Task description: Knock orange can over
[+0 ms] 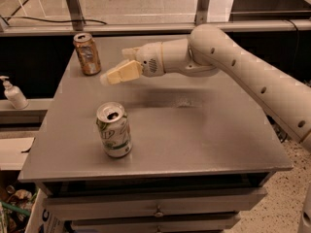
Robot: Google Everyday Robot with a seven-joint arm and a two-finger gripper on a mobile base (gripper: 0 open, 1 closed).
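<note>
The orange can [87, 53] stands upright at the far left corner of the grey table [204, 130]. It is coppery with pale markings and a silver top. My gripper [112, 72] reaches in from the right, above the table, just right of the can and a little nearer to the camera. It does not touch the can. The white arm [243, 67] stretches back to the right edge of the view.
A green-and-white can [113, 129] stands upright near the table's front left. A white pump bottle [13, 94] sits on a lower ledge left of the table. Metal posts [73, 6] rise behind the table. Drawers run below the table's front edge.
</note>
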